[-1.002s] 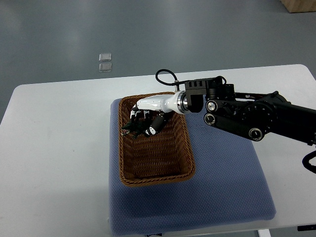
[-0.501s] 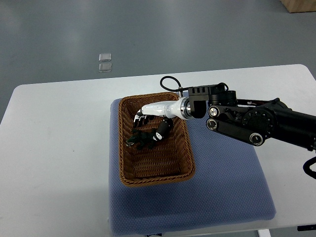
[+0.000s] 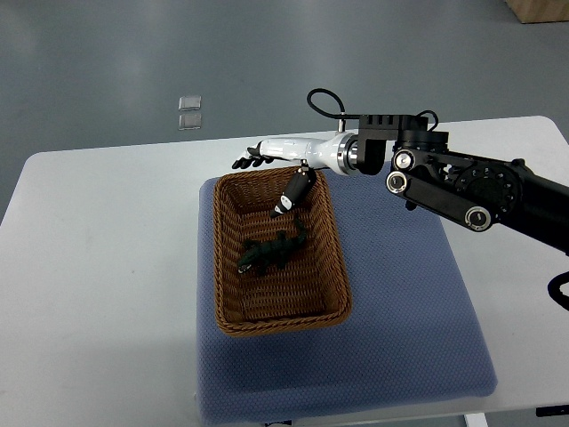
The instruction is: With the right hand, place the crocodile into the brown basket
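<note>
A dark green toy crocodile (image 3: 271, 253) lies on the bottom of the brown wicker basket (image 3: 332, 258), around its middle. My right hand (image 3: 267, 173) hovers over the basket's far rim, above and behind the crocodile, and touches nothing. Its fingers (image 3: 246, 161) stretch out flat to the left and the thumb (image 3: 292, 193) hangs down over the basket's far end. The hand is open and holds nothing. Its black arm (image 3: 462, 182) comes in from the right edge. No left arm shows.
The basket sits on a blue cushion (image 3: 400, 338) that covers most of the near part of the white table (image 3: 98, 267). Two small clear squares (image 3: 188, 112) lie on the grey floor beyond the table. A brown box corner (image 3: 540, 9) shows at top right.
The hand let go of the crocodile, which now lies in the basket. The fingers spread, and the hand rose and drew back toward the far rim.
</note>
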Controlling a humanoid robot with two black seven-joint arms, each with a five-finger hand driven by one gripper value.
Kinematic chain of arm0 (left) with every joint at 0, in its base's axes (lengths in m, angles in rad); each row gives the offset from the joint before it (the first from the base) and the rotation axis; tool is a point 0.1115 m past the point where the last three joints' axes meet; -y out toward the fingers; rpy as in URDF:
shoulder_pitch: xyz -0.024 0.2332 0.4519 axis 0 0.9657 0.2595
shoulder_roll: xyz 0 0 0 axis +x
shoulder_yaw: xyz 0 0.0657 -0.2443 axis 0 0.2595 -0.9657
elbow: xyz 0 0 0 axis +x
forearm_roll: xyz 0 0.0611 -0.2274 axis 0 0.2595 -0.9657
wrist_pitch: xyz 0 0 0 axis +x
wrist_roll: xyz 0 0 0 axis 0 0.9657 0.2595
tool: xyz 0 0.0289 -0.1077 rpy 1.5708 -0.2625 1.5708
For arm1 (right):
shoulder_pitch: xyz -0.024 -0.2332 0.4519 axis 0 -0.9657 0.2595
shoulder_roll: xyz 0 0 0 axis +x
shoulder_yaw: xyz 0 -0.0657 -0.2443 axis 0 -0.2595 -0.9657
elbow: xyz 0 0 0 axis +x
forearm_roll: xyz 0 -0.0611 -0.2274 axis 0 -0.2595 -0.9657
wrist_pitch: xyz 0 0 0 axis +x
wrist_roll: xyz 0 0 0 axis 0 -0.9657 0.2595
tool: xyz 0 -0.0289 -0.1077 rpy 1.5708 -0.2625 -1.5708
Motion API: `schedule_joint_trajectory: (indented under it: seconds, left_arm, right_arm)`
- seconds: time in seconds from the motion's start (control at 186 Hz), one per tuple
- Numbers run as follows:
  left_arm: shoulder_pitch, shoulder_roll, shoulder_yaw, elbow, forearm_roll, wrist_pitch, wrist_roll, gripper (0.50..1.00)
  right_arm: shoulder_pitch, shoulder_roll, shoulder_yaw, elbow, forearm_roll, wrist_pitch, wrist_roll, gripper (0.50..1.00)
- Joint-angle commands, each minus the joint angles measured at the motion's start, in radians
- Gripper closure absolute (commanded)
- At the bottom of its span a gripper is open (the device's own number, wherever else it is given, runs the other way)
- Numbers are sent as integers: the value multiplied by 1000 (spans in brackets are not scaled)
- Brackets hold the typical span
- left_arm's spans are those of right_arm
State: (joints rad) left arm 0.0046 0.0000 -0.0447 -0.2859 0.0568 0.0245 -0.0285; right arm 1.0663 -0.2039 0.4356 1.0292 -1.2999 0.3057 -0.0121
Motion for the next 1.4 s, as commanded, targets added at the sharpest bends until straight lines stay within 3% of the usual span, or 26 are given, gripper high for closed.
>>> schedule_joint_trajectory:
  seconds: [0.0,0.242,0.356,0.512,0.679,0.84,1.115,1.266,1.395]
  left_arm:
    - [0,0,0,-1,0,0,1,500]
    - [0,0,0,-3,0,0,1,500]
    - [0,0,0,-3,0,0,1,500]
    - [0,0,0,-3,0,0,1,500]
    - [0,0,0,-3,0,0,1,500]
    - [0,0,0,-3,0,2,1,500]
    - [0,0,0,-3,0,2,1,500]
    - [0,0,0,-4,0,2,1,500]
    - [0,0,0,-3,0,2,1,500]
  right_arm:
    - [-19,-22,88,-1,97,-7,0,607]
    - [-163,-5,460,-90,439,-66,35,607]
    - [-209,55,607,-152,648,-103,73,607]
    - [-261,74,716,-219,904,-172,141,603]
    - [-335,75,729,-291,1169,-162,212,583]
    - [-396,74,727,-294,1343,-125,205,583]
    - [-422,74,729,-336,1355,-85,196,572]
    - [-422,75,727,-363,1396,-83,104,572]
    - [-419,72,727,-373,1427,-82,95,572]
